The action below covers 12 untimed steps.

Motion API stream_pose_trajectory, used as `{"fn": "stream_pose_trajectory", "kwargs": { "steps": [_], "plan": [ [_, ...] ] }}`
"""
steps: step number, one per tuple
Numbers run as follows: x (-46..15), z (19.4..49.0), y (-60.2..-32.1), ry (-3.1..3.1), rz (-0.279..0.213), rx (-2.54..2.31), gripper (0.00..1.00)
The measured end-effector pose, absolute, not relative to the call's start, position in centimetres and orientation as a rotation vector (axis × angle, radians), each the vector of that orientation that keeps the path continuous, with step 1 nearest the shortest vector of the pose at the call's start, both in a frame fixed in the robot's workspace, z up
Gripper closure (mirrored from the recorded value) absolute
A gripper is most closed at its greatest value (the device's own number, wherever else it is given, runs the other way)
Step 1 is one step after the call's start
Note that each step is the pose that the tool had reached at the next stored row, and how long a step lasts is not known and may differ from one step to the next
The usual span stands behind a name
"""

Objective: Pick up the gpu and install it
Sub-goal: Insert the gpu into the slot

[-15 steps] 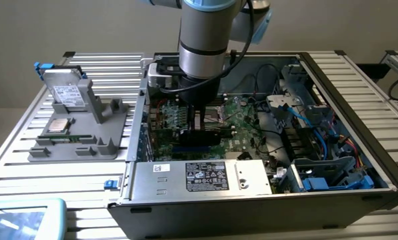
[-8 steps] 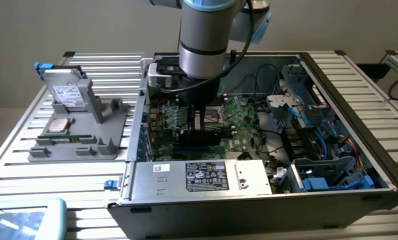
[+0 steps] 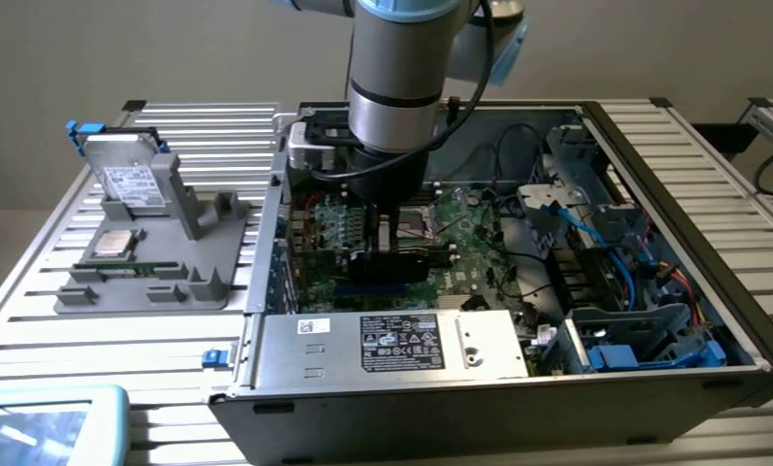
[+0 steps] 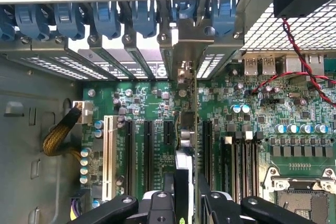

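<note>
Clamping the gpu [image 4: 184, 135] edge-on in my hand [image 4: 186, 203], I hold it upright directly beneath, over the motherboard [image 4: 294, 114] slots inside the open case [image 3: 490, 417].

Inside case [image 3: 490, 417], gpu [image 3: 389, 265] upright over motherboard [image 3: 475, 236]; stand [image 3: 102, 299] exterior view's left.

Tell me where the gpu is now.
In the exterior view, the gpu stands on edge in the hand, inside the open computer case, over the motherboard.
</note>
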State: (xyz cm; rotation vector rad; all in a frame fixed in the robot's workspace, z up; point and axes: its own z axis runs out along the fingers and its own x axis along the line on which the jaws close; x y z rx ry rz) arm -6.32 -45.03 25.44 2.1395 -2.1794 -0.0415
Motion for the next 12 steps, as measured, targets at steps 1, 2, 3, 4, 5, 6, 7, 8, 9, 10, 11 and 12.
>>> {"fn": "stream_pose_trajectory", "kwargs": {
  "steps": [1,2,3,4,5,6,7,8,9,10,11,12],
  "plan": [
    [-6.27,25.43,-45.04,-2.179,-0.042,2.140,0.73],
    [-6.25,25.43,-45.04,-2.179,-0.042,2.140,0.73],
    [-6.24,25.43,-45.04,-2.179,-0.042,2.140,0.73],
    [-6.24,25.43,-45.04,-2.179,-0.042,2.140,0.73],
    [-6.24,25.43,-45.04,-2.179,-0.041,2.140,0.73],
    [-6.24,25.43,-45.05,-2.179,-0.041,2.140,0.73],
    [-6.24,25.43,-45.10,-2.179,-0.041,2.140,0.73],
    [-6.21,25.43,-45.18,-2.179,-0.042,2.140,0.73],
    [-6.21,25.43,-45.23,-2.179,-0.043,2.139,0.73],
    [-6.21,25.43,-45.24,-2.179,-0.043,2.139,0.73],
    [-6.21,25.43,-45.24,-2.179,-0.043,2.139,0.73],
    [-6.21,25.43,-45.24,-2.179,-0.043,2.139,0.73]
  ]
}}
